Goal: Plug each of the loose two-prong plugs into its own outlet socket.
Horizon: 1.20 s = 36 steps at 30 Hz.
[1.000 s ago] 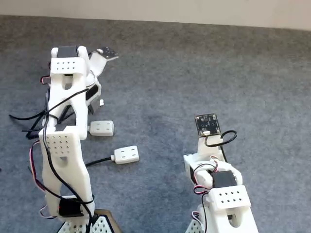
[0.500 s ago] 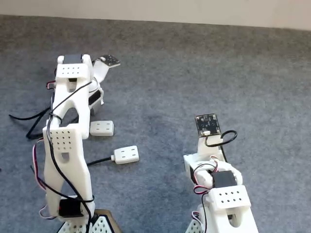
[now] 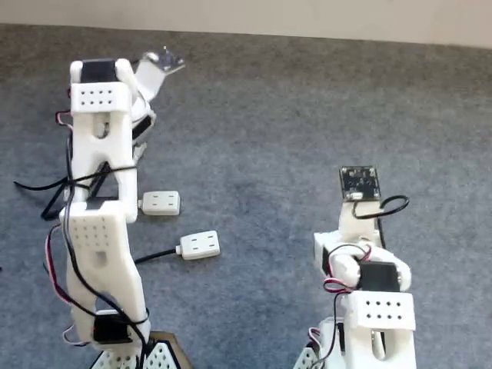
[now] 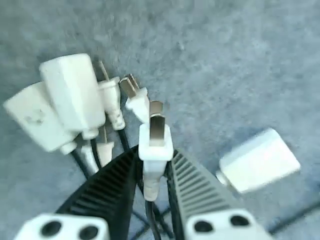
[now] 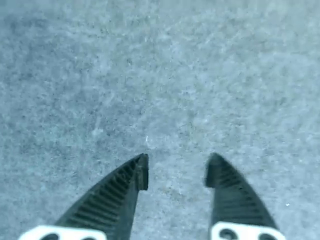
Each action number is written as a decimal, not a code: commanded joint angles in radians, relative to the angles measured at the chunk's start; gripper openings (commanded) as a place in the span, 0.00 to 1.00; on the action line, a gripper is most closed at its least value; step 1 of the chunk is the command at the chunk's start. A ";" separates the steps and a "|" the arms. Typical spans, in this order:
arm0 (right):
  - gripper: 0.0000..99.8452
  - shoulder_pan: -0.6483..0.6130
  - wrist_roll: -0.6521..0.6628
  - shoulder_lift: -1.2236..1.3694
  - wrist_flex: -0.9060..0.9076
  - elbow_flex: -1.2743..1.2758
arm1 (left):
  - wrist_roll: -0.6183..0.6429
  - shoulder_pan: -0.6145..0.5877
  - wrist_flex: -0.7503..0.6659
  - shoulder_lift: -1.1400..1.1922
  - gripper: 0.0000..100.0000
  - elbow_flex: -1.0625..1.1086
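The left hand [image 4: 153,154] is clamped on a white two-prong plug [image 4: 156,142], held above other loose plugs [image 4: 134,96] toward the desk's [image 3: 307,115] far left corner. A socket block [image 3: 161,203] and a second socket block [image 3: 199,245] lie near the left edge. The right hand [image 5: 176,172] hangs with its fingers apart over the grey desk.

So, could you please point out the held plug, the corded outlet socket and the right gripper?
held plug [image 4: 156,146], left wrist view, on its white body.
corded outlet socket [image 3: 200,244], high view, on its top face.
right gripper [image 5: 177,172], right wrist view, midway between its fingers.
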 commanded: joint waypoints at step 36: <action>0.04 0.625 0.152 -0.544 0.602 -0.490 | 0.457 0.992 -0.876 -0.762 0.09 1.296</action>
